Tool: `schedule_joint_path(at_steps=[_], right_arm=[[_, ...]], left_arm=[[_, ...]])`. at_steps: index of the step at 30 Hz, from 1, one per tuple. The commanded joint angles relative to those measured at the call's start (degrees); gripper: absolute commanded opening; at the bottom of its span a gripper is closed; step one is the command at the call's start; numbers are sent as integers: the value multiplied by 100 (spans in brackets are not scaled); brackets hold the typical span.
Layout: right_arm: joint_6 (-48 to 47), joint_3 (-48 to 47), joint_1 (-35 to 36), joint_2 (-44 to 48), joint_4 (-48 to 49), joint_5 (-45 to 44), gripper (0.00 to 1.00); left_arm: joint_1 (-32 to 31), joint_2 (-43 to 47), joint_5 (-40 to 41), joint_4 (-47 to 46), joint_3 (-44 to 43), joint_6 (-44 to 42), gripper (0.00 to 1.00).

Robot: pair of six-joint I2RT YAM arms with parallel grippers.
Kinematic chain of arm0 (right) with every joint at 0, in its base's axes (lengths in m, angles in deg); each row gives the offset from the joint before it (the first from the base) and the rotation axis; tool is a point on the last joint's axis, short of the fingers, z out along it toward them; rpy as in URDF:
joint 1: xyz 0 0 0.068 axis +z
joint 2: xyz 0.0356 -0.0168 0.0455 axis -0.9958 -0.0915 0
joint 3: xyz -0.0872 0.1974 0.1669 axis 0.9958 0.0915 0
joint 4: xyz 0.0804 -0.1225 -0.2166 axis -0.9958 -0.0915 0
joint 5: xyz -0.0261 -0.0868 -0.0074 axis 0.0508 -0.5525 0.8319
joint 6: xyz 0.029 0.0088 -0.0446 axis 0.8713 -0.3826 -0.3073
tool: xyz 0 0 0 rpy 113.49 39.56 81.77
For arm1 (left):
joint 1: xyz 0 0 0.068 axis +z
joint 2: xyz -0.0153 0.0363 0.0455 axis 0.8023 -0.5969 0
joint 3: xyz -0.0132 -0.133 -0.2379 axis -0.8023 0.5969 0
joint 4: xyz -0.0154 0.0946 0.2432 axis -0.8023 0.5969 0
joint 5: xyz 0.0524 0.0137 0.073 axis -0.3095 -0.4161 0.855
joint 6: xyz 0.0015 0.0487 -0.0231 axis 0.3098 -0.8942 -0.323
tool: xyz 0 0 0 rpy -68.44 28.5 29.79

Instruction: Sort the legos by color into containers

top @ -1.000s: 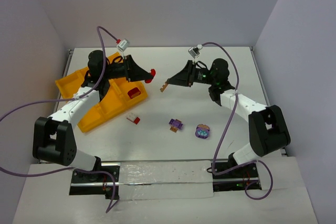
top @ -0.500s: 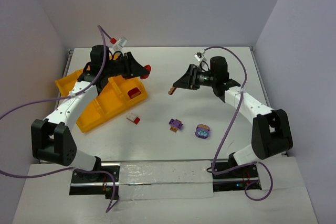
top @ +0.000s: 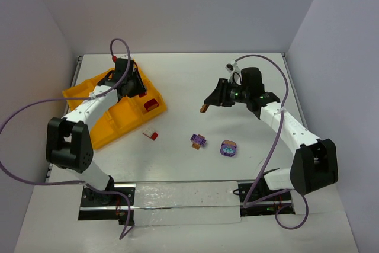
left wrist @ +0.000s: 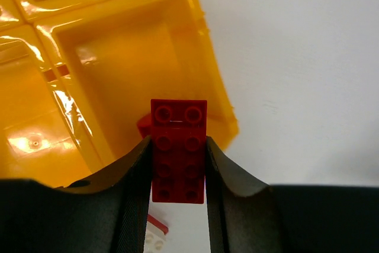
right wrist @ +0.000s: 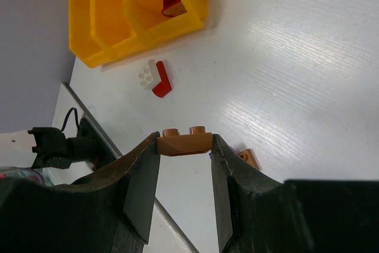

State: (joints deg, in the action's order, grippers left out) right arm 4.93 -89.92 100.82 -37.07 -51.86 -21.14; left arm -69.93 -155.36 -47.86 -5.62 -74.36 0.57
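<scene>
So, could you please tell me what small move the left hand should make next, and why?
Probably open the left hand now, over the yellow cell. It is shut on a red brick, which in the left wrist view appears to sit over that cell. Another red piece lies in that cell, so the colour matches.

My white table carries the yellow tray at my left, plus 3 loose bricks: red-white lego, purple-orange lego, purple-blue lego.
</scene>
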Motion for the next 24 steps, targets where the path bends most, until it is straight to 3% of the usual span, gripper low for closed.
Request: schedule_joint_path(at_steps=[1,2,3,4,5,8,19,22,24], right_arm=[[-145,-64,-34,248,-96,-83,0],[-163,-64,-34,272,-114,-95,0],[-179,-72,-34,296,-130,-103,0],[-181,-73,-34,299,-132,-104,0],[-173,-58,-27,314,-132,-96,0],[-155,-46,-17,317,-123,-16,0],[-176,-428,647,117,-202,-457,0],[-121,-528,881,-46,-82,-458,0],[95,-453,915,-139,365,99,0]], left_arm=[[-30,-300,585,-19,-377,98,4],[-30,-427,561,5,-443,86,11],[-30,-476,569,52,-484,102,36],[-30,-489,570,58,-496,111,38],[-30,-498,540,-2,-504,142,57],[-38,-438,360,-127,-584,174,97],[-91,732,551,512,-769,-141,99],[-89,1300,-53,286,-215,-767,99],[-82,1664,-1227,2,122,-1174,99]])
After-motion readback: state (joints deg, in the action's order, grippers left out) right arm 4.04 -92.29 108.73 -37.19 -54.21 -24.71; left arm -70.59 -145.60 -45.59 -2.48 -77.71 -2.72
